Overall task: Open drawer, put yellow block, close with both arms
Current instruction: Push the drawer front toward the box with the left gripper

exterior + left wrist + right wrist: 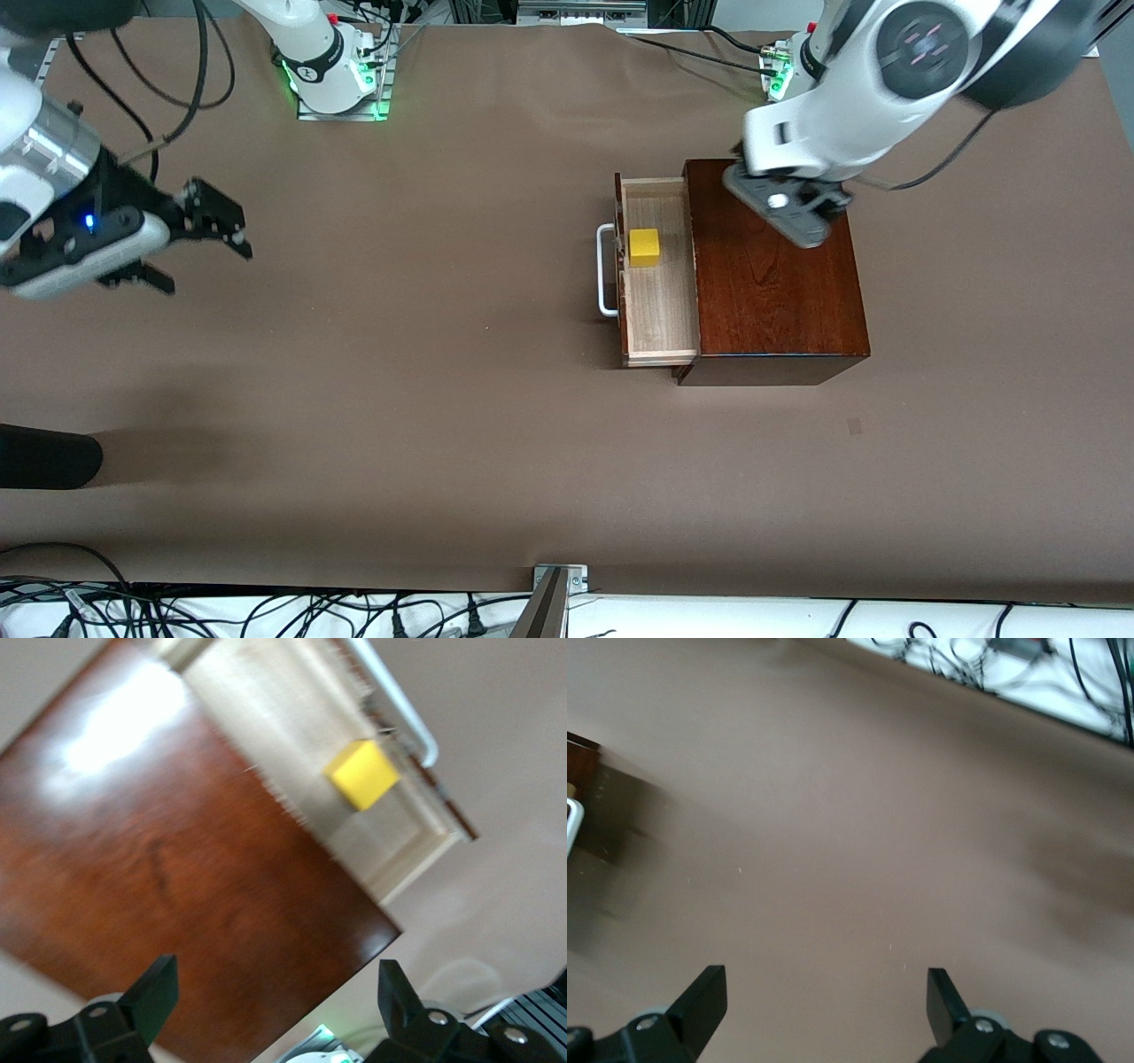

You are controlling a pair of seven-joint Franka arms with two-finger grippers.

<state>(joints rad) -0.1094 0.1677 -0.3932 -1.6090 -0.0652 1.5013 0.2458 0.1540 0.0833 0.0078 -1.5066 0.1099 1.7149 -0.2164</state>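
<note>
The dark-brown wooden box (pixel 775 283) stands toward the left arm's end of the table. Its drawer (pixel 660 301) is pulled out, and the white handle (pixel 606 270) faces the right arm's end. The yellow block (pixel 644 247) lies in the drawer near the handle. My left gripper (pixel 788 213) hovers over the box top, open and empty. In the left wrist view it (pixel 275 992) is above the box top (pixel 177 859), with the block (pixel 361 773) in the drawer (pixel 292 726). My right gripper (pixel 197 261) is open and empty over bare table; its wrist view shows it (pixel 824 992) the same.
A dark rounded object (pixel 44 456) juts in at the table's edge below the right gripper. A metal bracket (pixel 554 594) and cables lie along the near edge. The right arm's base (pixel 332 71) stands at the top. The box corner (pixel 580 757) shows in the right wrist view.
</note>
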